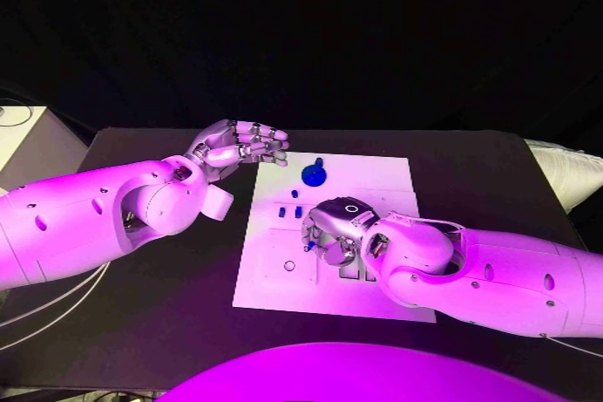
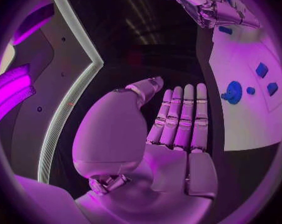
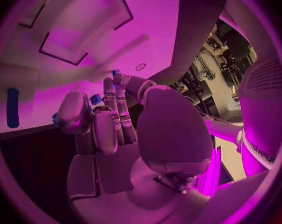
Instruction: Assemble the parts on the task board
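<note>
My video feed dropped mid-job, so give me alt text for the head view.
The right robot hand hovers above the middle of the white task board, over small blue parts. The left robot hand hovers at the board's far left corner, holding nothing, near a round blue part.

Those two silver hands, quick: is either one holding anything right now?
Left hand: open, fingers straight, holding nothing.
Right hand: above the task board, holding a small blue part.
</note>
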Available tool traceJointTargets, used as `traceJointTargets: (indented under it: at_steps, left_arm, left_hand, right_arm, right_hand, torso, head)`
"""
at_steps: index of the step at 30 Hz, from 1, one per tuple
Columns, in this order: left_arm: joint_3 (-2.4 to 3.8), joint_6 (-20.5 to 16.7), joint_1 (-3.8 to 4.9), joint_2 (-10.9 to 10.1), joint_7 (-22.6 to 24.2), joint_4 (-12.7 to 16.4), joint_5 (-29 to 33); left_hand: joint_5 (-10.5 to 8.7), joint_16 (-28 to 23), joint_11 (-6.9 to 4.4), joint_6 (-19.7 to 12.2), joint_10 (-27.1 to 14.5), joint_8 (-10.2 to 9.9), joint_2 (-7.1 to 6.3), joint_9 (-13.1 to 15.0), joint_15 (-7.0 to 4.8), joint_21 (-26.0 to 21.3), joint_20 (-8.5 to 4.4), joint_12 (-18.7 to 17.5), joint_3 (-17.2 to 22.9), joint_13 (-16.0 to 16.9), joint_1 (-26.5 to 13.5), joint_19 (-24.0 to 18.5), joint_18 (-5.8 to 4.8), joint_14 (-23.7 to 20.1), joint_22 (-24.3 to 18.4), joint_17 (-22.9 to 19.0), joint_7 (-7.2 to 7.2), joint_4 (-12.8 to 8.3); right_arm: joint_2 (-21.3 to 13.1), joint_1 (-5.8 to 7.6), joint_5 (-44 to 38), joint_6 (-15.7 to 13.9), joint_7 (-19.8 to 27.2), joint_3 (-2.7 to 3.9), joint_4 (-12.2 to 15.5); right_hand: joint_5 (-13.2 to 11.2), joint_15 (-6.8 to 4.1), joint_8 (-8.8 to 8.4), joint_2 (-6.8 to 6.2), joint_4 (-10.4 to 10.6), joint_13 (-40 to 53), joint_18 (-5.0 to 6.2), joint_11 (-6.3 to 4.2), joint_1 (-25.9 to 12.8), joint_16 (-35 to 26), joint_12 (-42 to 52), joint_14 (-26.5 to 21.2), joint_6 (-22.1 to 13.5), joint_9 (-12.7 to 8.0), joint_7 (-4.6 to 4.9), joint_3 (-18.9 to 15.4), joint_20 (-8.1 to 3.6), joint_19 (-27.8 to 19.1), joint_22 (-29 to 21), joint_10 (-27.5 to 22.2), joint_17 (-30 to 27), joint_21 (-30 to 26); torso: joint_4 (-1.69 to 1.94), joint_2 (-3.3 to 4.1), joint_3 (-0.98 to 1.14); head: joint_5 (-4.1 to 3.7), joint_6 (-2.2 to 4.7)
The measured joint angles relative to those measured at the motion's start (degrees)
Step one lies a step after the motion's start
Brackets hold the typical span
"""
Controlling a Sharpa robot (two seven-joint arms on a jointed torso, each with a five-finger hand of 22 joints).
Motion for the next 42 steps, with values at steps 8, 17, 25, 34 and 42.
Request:
traceJointTargets:
  at_steps: [8, 17, 25, 34, 42]
  left_arm:
    - [0.00, 0.00, 0.00, -0.01, -0.08, 0.00, 0.00]
    - [0.00, 0.01, 0.00, -0.01, -0.13, -0.04, 0.00]
    - [0.00, 0.04, 0.00, 0.01, -0.22, -0.07, 0.00]
    - [-0.01, 0.06, 0.00, 0.01, -0.37, -0.10, 0.00]
    - [0.01, 0.08, 0.00, 0.04, -0.48, -0.11, 0.01]
  left_hand:
    - [0.00, -0.23, 0.20, 0.00, -0.20, 0.00, 0.00, 0.00, 0.00, -0.22, 0.00, 0.00, -0.16, 0.00, 0.00, 0.00, 0.00, 0.00, -0.05, 0.00, 0.00, -0.16]
    - [0.00, -0.23, 0.20, 0.00, -0.20, 0.00, 0.00, -0.06, 0.00, -0.22, 0.00, 0.00, -0.16, 0.00, 0.00, 0.00, 0.00, 0.00, -0.05, 0.00, 0.00, -0.16]
    - [0.00, -0.23, 0.20, 0.00, -0.20, 0.00, 0.00, -0.05, 0.00, -0.22, 0.00, 0.00, -0.16, 0.00, 0.00, -0.01, 0.00, 0.00, -0.11, 0.00, 0.00, -0.16]
    - [0.00, -0.23, 0.20, 0.00, -0.20, 0.00, 0.00, -0.05, 0.00, -0.22, 0.00, 0.00, -0.16, -0.01, 0.00, -0.01, 0.00, 0.00, -0.11, 0.00, 0.00, -0.16]
    - [0.00, -0.23, 0.20, -0.21, -0.20, 0.00, 0.00, -0.11, 0.00, -0.48, 0.00, 0.00, -0.16, -0.01, 0.00, -0.01, 0.00, 0.00, -0.19, 0.00, -0.20, -0.16]
  right_arm:
    - [0.13, -0.11, -0.09, -0.19, -0.02, 0.04, -0.14]
    - [0.27, -0.21, -0.14, -0.48, -0.09, 0.03, -0.19]
    - [0.46, -0.27, -0.16, -0.67, -0.12, 0.01, -0.18]
    - [0.71, -0.29, -0.16, -0.66, -0.17, 0.00, -0.41]
    - [1.25, -0.33, -0.16, -0.57, -0.25, 0.01, -1.17]
  right_hand:
    - [-0.03, 0.00, -0.10, 0.00, 0.00, 0.00, 0.00, 0.00, 0.00, 0.00, -0.15, 0.00, 0.05, 0.06, 0.06, 0.00, 0.00, 0.00, 0.04, 0.00, 0.00, 0.00]
    - [-0.06, 0.00, 0.03, 0.00, -0.16, 0.03, 0.00, 0.00, 0.01, 0.00, -0.36, 0.00, 0.03, 0.06, 0.07, 0.17, 0.00, 0.00, 0.04, 0.00, 0.00, 0.00]
    - [-0.10, 0.00, 0.03, 0.08, -0.17, 0.05, 0.00, 0.00, 0.09, 0.00, -0.14, 0.00, -0.10, 0.10, 0.10, 0.17, 0.00, 0.00, 0.03, 0.00, 0.00, 0.00]
    - [0.10, 0.00, 0.01, 0.22, -0.17, 0.05, 0.00, 0.00, 0.24, 0.00, -0.14, 0.00, -0.13, 0.09, 0.11, 0.16, 0.00, 0.00, 0.03, 0.00, 0.00, 0.00]
    - [0.10, 0.00, -0.17, 0.22, -0.17, 0.10, 0.01, 0.00, 0.24, 0.00, -0.15, 0.00, -0.03, 0.13, 0.00, 0.16, 0.00, 0.00, 0.02, 0.00, 0.00, 0.00]
  torso:
    - [-0.05, 0.01, 0.07]
    - [-0.05, -0.01, 0.07]
    - [-0.03, -0.01, 0.07]
    - [-0.02, -0.01, 0.07]
    - [-0.03, -0.01, 0.07]
  head:
    - [0.08, -0.05]
    - [0.19, -0.05]
    - [0.36, -0.05]
    - [0.32, -0.05]
    - [0.37, -0.05]
